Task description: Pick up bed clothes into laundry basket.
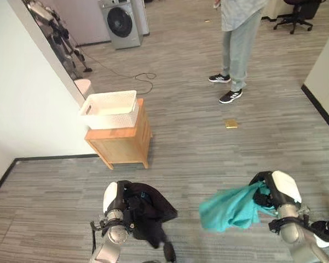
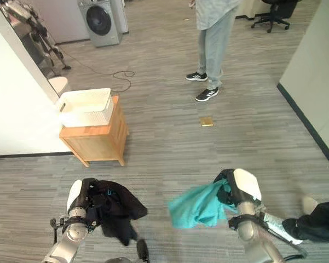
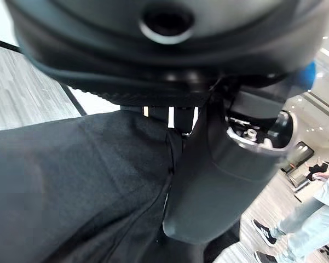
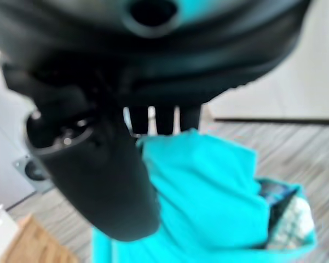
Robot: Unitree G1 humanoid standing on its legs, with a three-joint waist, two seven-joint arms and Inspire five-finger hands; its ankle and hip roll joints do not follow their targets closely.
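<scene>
My left hand (image 1: 118, 204) is shut on a black garment (image 1: 150, 211) that hangs from it above the floor; the left wrist view shows the black cloth (image 3: 76, 186) pinned under the thumb (image 3: 208, 181). My right hand (image 1: 276, 192) is shut on a teal garment (image 1: 230, 207), which droops toward the middle; in the right wrist view the teal cloth (image 4: 208, 197) lies against the thumb (image 4: 98, 175). A white laundry basket (image 1: 110, 109) stands on a small wooden cabinet (image 1: 120, 139) by the wall, ahead and to the left of both hands.
A person (image 1: 238, 38) in grey trousers stands on the floor ahead to the right. A washing machine (image 1: 120, 22) is at the far wall. A small yellow object (image 1: 231, 124) lies on the floor. A white wall (image 1: 22, 98) runs along the left.
</scene>
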